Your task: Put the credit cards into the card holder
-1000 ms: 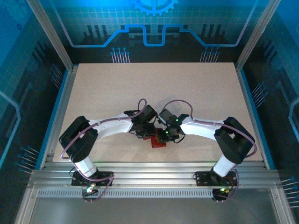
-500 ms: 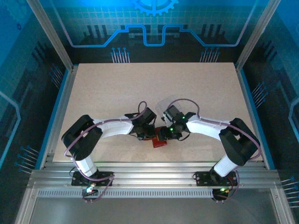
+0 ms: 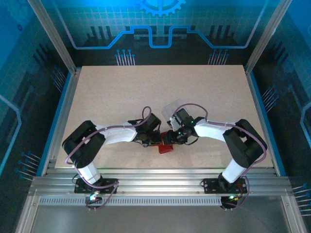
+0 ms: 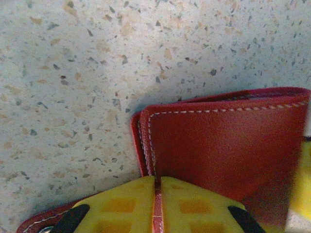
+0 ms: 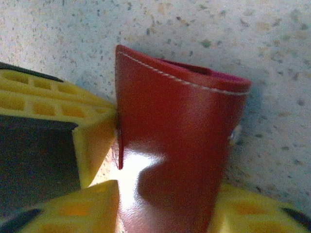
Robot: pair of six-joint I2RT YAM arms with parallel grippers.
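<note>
Top external: R wrist [image 3: 181, 118] swung toward 12 o'clock; card holder [image 3: 165, 148] unmoved. L fingers [image 4: 194, 204] pinch its edge, R fingers [image 5: 73, 211] close on its sides, prob. regrip for opening.

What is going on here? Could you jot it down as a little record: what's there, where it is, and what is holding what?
Surface: speckled table
Object: red card holder with pale stitching
Position: near the front middle of the table, where the two arms meet
Left side: left tool shut on one edge of the card holder
Right side: right tool closing across the card holder, one yellow finger on each side
</note>
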